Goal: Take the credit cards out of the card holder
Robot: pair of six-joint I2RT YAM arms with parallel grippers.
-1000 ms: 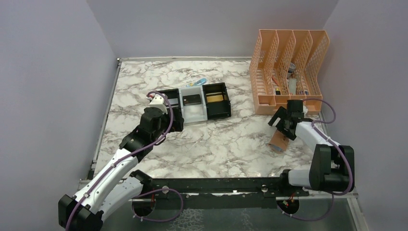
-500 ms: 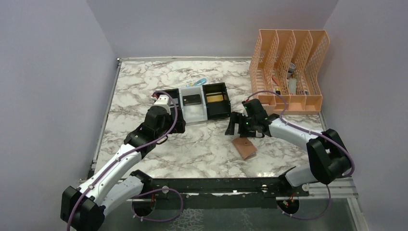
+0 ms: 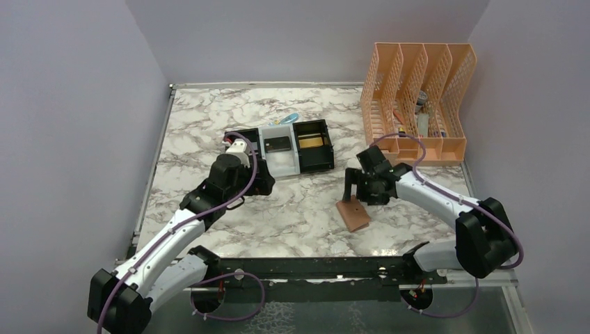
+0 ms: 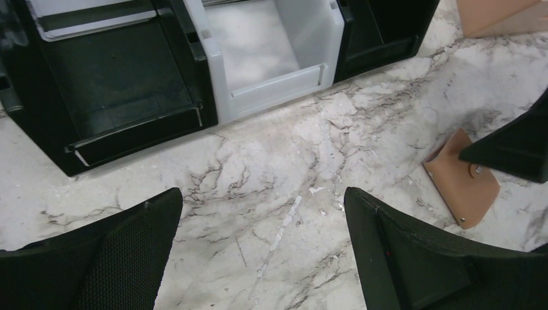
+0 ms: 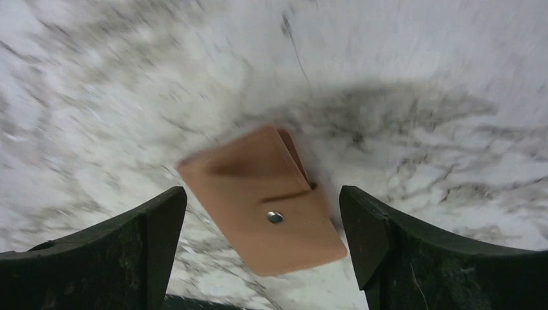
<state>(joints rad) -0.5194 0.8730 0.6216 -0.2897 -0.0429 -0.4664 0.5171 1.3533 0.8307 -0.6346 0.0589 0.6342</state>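
Note:
The tan leather card holder [image 3: 354, 214] lies closed on the marble, snap tab up; it also shows in the left wrist view [image 4: 463, 186]. My right gripper [image 3: 350, 189] hovers just above it, open, with the card holder [image 5: 265, 200] between its fingers and untouched. My left gripper [image 3: 266, 184] is open and empty over bare marble [image 4: 262, 200], in front of the tray. A dark card [image 3: 279, 144] lies in the tray's white middle compartment and a gold card [image 3: 312, 142] in its right black one. A silvery card shows in its left black one.
The black-and-white three-compartment tray [image 3: 300, 169] stands at the table's middle back, and its front walls [image 4: 213, 84] show in the upper part of the left wrist view. An orange mesh file organiser [image 3: 417, 104] stands at the back right. A small blue object [image 3: 290, 118] lies behind the tray.
My right arm swung left from beside the organiser, and the card holder went from the right side to the table's middle. My right gripper now hovers over it. My left gripper shifted slightly right.

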